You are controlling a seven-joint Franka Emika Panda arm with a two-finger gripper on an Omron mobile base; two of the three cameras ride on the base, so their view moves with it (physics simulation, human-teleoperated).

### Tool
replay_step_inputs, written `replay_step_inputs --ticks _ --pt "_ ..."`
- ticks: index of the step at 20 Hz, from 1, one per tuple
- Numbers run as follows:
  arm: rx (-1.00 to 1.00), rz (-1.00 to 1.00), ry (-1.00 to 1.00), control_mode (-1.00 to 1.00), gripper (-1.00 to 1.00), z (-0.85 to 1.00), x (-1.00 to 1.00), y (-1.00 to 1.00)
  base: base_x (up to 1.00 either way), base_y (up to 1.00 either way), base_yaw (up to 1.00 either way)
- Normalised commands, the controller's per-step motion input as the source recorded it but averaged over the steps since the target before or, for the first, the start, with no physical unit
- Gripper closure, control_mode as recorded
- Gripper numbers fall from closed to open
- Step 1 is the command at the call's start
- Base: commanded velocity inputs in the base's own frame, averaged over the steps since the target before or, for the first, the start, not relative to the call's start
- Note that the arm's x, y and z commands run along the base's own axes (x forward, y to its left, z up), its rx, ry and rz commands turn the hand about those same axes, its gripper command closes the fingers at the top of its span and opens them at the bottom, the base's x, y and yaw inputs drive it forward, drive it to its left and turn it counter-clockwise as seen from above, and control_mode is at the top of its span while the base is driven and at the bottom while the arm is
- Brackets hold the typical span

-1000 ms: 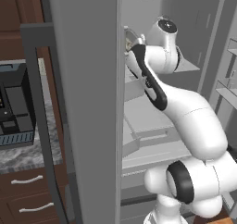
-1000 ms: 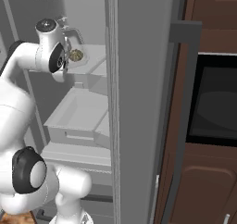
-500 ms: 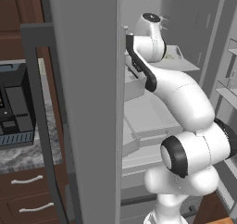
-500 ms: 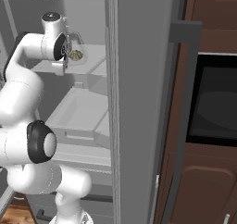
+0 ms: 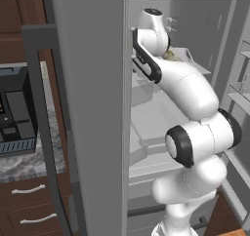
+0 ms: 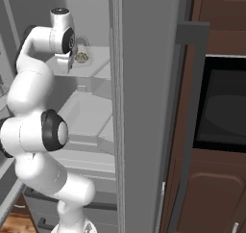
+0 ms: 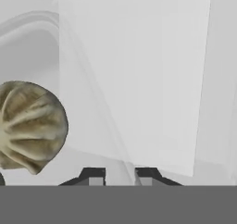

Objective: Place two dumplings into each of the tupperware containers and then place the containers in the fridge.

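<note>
Placing step under way: gripper point(image 7: 119, 176) pinched on wall of tupperware container point(image 7: 139, 79), one dumpling point(image 7: 30, 125) visible inside. Container at upper shelf point(image 6: 96, 68) inside open fridge point(image 5: 88, 108). Next, probably: settle flat on shelf, release, retract clear.

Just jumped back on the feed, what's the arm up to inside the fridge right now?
The white arm is reaching into the open silver-grey steel fridge at upper-shelf height. Its gripper is shut on the wall of a small translucent whitish-grey plastic container, held at the pale upper shelf. A pale beige ribbed dumpling sits inside the container. Whether the container already rests on the shelf is unclear.
</note>
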Motion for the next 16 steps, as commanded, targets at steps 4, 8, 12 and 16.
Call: replay_step_inputs --ticks 4,8,12,16 --pt "0.0 0.0 0.07 -1.0 1.0 -0.14 0.18 0.09 0.0 0.0 0.0" --pt "0.0 0.0 0.07 -1.0 1.0 -0.1 0.11 0.03 0.0 0.0 0.0" --pt "0.0 0.0 0.0 -1.0 1.0 0.0 0.0 0.0 0.0 0.0 0.0" --pt "0.0 0.0 0.0 -1.0 -1.0 0.0 0.0 0.0 0.0 0.0 0.0"
